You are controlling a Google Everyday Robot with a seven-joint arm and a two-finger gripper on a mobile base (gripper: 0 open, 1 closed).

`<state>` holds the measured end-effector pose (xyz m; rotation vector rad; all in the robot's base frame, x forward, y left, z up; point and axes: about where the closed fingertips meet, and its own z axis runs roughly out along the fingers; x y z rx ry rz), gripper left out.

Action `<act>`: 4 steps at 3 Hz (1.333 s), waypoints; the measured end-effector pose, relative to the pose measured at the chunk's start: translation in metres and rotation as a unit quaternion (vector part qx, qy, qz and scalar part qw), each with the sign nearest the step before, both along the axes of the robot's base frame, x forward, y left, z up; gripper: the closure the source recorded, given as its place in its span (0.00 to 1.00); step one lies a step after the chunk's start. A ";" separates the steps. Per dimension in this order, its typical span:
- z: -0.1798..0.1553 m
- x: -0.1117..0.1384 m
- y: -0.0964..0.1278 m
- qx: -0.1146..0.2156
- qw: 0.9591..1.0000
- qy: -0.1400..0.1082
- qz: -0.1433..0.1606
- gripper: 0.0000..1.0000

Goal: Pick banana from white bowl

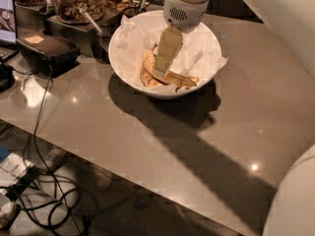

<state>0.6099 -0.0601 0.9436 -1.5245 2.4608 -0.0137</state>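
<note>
The white bowl (206,50) stands on the grey table at the back centre, lined with crinkled white paper. The banana (147,76), yellow with heavy brown spots, lies in the bowl's front part, and its dark end (184,81) points right. My gripper (160,73) reaches down towards the bowl from the white wrist (183,9) above. Its tip is above the middle of the banana and does not touch it. The gripper hides part of the banana.
Glass jars of snacks (78,1) stand behind the bowl at the back left. A black device (47,50) and a screen edge (7,16) sit at the left. Cables (39,146) hang past the table's front-left edge. A white robot part (295,200) fills the lower right.
</note>
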 end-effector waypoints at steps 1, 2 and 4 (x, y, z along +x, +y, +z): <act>0.001 0.003 0.001 0.007 1.000 -0.008 -0.002 0.00; -0.013 0.010 0.005 0.028 0.999 0.004 -0.019 0.00; -0.045 0.012 -0.001 0.048 0.997 0.042 -0.052 0.20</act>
